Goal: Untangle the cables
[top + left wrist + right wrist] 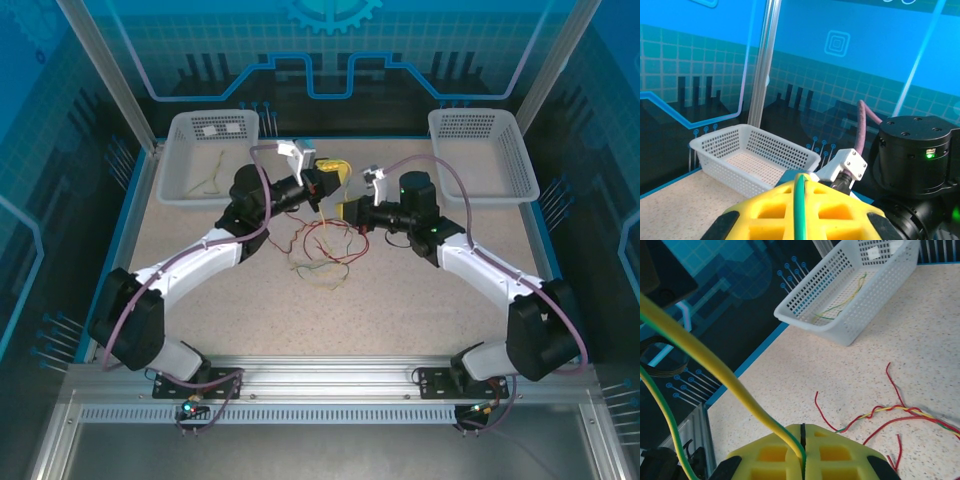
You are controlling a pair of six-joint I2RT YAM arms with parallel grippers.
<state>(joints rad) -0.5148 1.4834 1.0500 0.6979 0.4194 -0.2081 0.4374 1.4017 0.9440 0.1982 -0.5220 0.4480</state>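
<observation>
A tangle of red and yellow-green cables (322, 250) lies on the speckled table between the two arms. My left gripper (331, 174) hovers above it, and in its wrist view the yellow jaws (801, 184) are shut on a green-yellow cable (799, 210). Close to its right, my right gripper (348, 210) is also raised; its jaws (802, 434) are shut on a yellow-green cable (715, 365) that runs up and to the left. Red cables (890, 415), one twisted with a yellow-green one, lie on the table below it.
A white mesh basket (190, 170) at the back left holds a few yellow-green cables (842, 305). A second white basket (520, 160) stands at the back right, seen in the left wrist view as the white basket (715, 150). Aluminium frame posts rise behind both.
</observation>
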